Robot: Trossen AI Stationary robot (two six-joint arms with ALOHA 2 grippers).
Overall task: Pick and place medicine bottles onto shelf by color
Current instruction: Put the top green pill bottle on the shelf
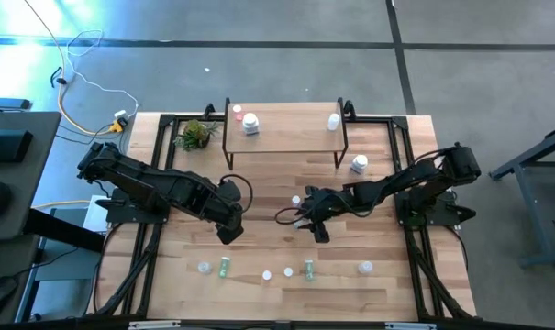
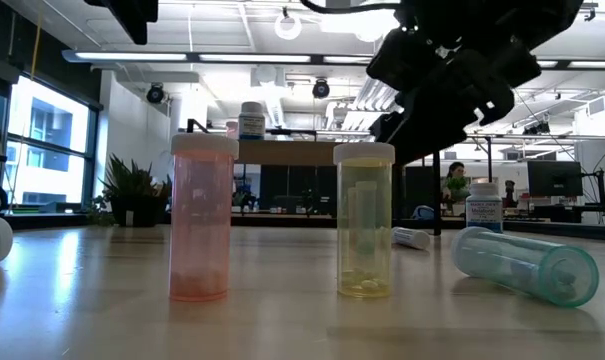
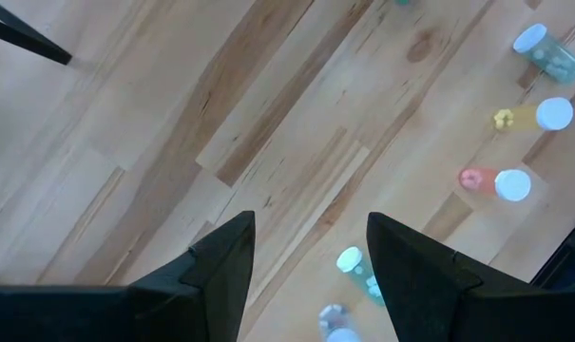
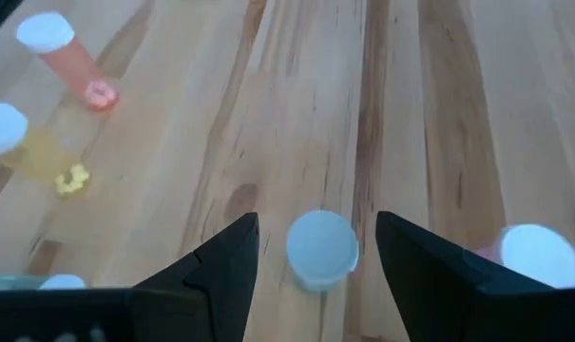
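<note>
The shelf (image 1: 286, 137) stands at the table's far middle and carries a pink bottle (image 1: 238, 111), a white jar (image 1: 250, 124) and a white bottle (image 1: 333, 120). My right gripper (image 4: 316, 222) is open at mid-table, slanting down. Its fingers stand on either side of a small white-capped bottle (image 4: 321, 249) that stands upright on the table, with a gap on both sides. A second white-capped bottle (image 4: 539, 255) stands just beside it. My left gripper (image 3: 311, 218) hangs open over bare wood, left of centre (image 1: 229, 231). A pink bottle (image 2: 200, 215) and a yellow bottle (image 2: 364, 220) stand upright near the front edge.
A green bottle (image 2: 527, 262) lies on its side at the front. More bottles sit in the near row (image 1: 204, 268) (image 1: 365, 268). A white jar (image 1: 359, 165) stands by the shelf's right leg. A small plant (image 1: 196, 135) sits left of the shelf.
</note>
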